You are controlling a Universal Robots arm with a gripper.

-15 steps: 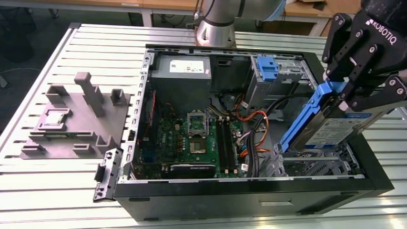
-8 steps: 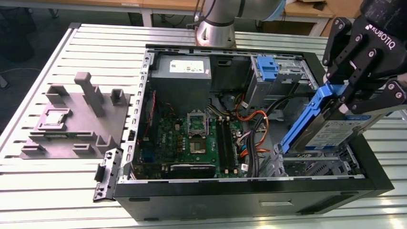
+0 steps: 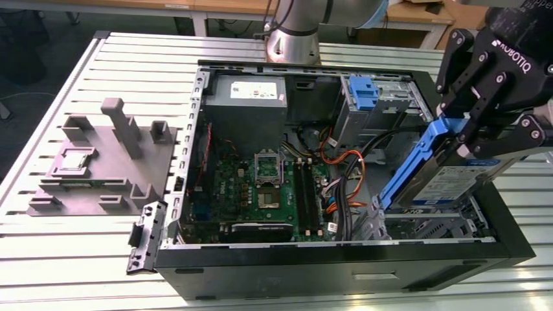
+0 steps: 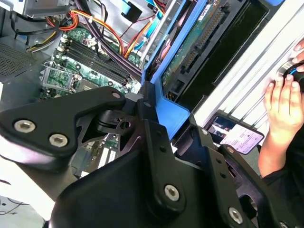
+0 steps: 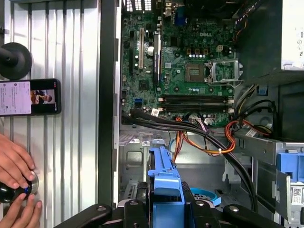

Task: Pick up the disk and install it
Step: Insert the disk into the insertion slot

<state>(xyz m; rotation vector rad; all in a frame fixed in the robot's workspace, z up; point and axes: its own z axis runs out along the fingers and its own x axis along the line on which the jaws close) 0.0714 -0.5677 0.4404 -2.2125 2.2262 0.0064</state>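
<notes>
I see the hand clenched on the disk, its black fingers pressing on the bright blue carrier frame at the upper end; the disk hangs steeply tilted over the corner of the open computer case at the exterior view's right, the white-and-blue label facing the camera and the lower end reaching down toward the metal bay inside the case; if it touches the bay or not, I cannot tell; it is not seated flat in any place; in the second wrist view the green circuit side of the disk shows, and the blue frame passes between the two black fingers; the case lies on its side on the slatted bench with the motherboard uncovered; the grey power-supply box sits at the far side, and a lone blue bracket stands in the drive cage further along that side; a grey fixture rests on the bench at the exterior view's left, apart from the case; in the first wrist view orange cables curve below the board, a phone lies on the bench outside the case wall, and a person's fingers rest on a small dark round object near it.
</notes>
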